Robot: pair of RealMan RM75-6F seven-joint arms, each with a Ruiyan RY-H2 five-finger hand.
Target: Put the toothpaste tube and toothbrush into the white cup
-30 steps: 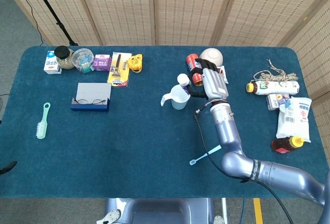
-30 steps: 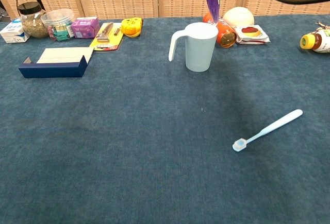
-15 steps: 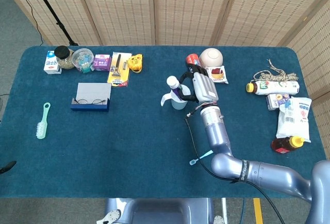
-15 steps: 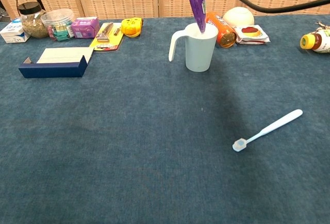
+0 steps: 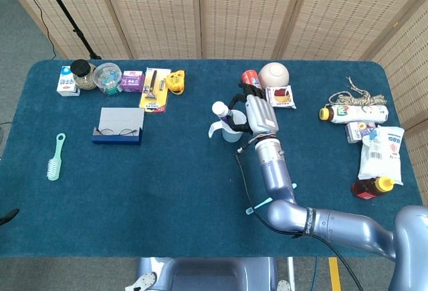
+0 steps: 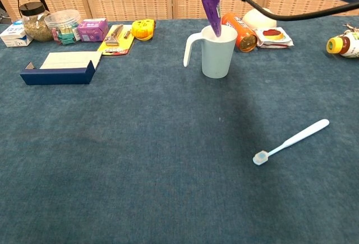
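Toothpaste tube (image 6: 210, 3): purple, white cap uppermost, tilted with its top toward 11 o'clock; lower end inside the mouth of the white cup (image 6: 217, 51). Right hand (image 5: 255, 112): above and just at 3 o'clock of the cup in the head view, fingers closed around the upper part of the tube; in the chest view only its dark fingers show at the top edge. White cup: upright near the middle of the blue surface (image 5: 167, 190), handle toward 9 o'clock. Toothbrush (image 6: 291, 142): light blue, lying flat on the surface well apart from the cup, toward 5 o'clock of it, head at the near end; partly hidden under the right forearm in the head view. Left hand: only a dark fingertip seen at the left edge of the head view. Other items: orange can (image 6: 238, 32) lying just behind the cup at 1 o'clock; pale bowl (image 5: 274, 74) beside it; navy tray (image 6: 57, 67) at 9 o'clock; green brush (image 5: 56, 156) near the far 9 o'clock edge; bottles and packets at 3 o'clock.
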